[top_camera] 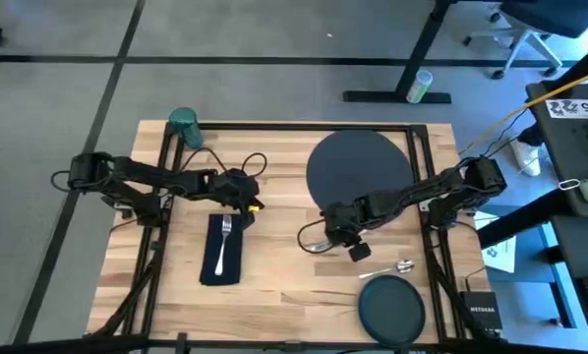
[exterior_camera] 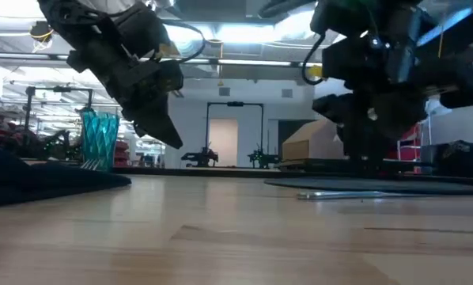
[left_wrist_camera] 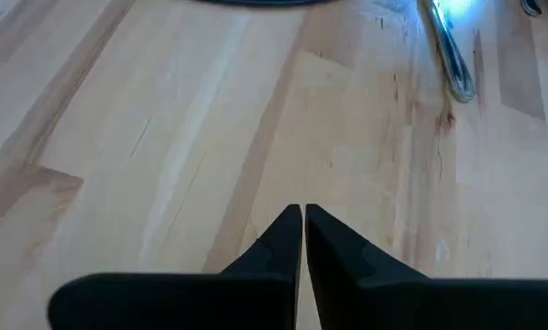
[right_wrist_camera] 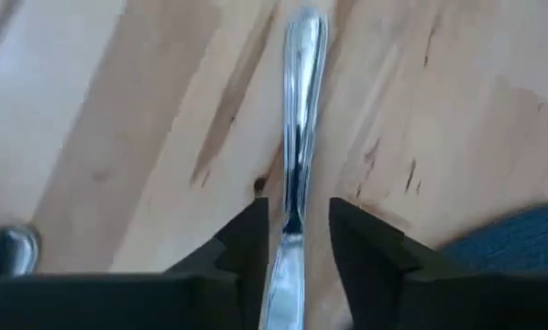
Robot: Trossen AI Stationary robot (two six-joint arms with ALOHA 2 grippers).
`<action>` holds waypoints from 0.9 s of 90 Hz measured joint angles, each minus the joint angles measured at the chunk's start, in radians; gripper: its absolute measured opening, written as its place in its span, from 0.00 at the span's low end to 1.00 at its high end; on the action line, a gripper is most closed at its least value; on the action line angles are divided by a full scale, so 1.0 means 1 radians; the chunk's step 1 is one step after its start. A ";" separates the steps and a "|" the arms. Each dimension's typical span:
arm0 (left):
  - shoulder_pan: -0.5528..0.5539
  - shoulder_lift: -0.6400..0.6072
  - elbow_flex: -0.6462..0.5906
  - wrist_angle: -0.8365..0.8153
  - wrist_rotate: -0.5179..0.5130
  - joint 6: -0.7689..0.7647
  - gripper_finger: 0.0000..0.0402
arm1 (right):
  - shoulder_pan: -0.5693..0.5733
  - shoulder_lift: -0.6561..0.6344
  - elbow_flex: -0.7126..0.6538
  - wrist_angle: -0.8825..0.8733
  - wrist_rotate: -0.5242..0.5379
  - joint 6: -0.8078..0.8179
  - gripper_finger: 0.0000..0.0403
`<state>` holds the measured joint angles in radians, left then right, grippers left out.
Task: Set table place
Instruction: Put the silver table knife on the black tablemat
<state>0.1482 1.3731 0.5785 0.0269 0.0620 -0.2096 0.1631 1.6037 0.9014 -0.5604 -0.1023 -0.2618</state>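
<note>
Right now the action sits with the right end effector, low over the surface just in front of the large dark charger, which lies at its 12 o'clock in the high view. Its fingers are apart and straddle a slim silver utensil, with a sliver of wood showing on either side of the metal, so nothing is clamped. I can't tell whether it is the knife or the spoon. What matters is the long axis: in the right wrist view the utensil runs straight ahead between the two fingers, so a squeeze would likely close across its narrow width. The low view shows it lying flat on the wood.

Over on the other side, the left end effector hangs with its fingers together, holding nothing. The navy napkin with the fork on it lies at its 7 o'clock. The small plate waits at 5 o'clock from the right end effector, clearly the nearer arm for it.
</note>
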 joint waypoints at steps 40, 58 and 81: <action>0.000 0.000 0.000 0.000 0.000 0.000 0.00 | 0.000 0.003 -0.142 0.135 0.009 0.054 0.29; 0.000 0.000 0.000 0.000 0.000 0.000 0.00 | 0.000 0.001 -0.155 0.149 0.032 0.059 0.17; 0.000 0.000 0.000 0.004 -0.001 -0.006 0.00 | -0.006 0.002 -0.155 0.149 0.047 0.059 0.02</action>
<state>0.1482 1.3731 0.5785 0.0307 0.0614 -0.2153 0.1570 1.6059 0.7467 -0.4118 -0.0556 -0.2023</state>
